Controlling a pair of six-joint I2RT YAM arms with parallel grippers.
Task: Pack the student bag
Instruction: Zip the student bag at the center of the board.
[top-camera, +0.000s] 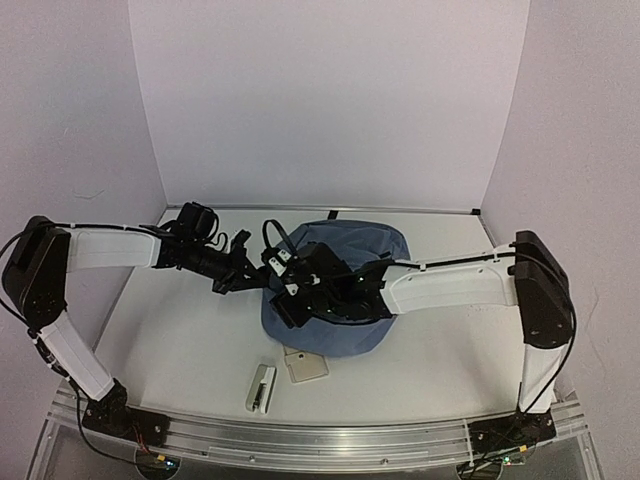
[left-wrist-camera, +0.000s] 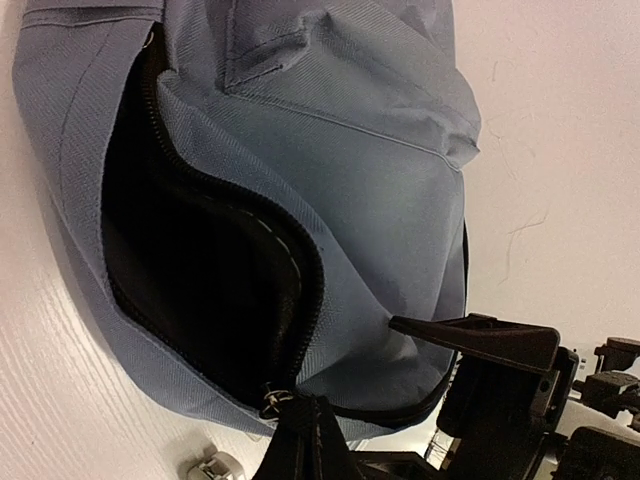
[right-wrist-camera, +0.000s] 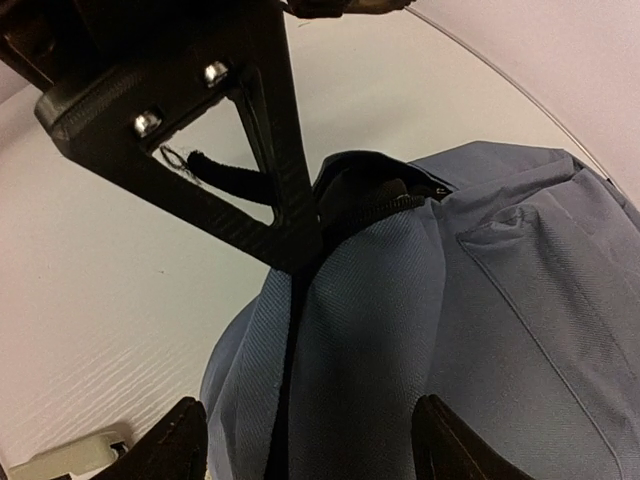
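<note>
The student bag (top-camera: 352, 246) is a slate-blue backpack lying in the middle of the table. Its main zip gapes, showing a dark inside (left-wrist-camera: 190, 270). My left gripper (top-camera: 232, 272) reaches in from the left. In the left wrist view it (left-wrist-camera: 300, 428) is shut on the bag's black zip edge, right by the metal zip pull (left-wrist-camera: 272, 402). My right gripper (top-camera: 291, 293) hangs over the bag's left end. In the right wrist view it (right-wrist-camera: 312, 440) stands open, with blue fabric (right-wrist-camera: 500, 300) bulging between its fingertips (right-wrist-camera: 180, 440).
A white stapler-like item (top-camera: 261, 387) and a pale square item (top-camera: 305, 364) lie on the table just in front of the bag. White walls close in the back and both sides. The two arms nearly meet over the bag's left end.
</note>
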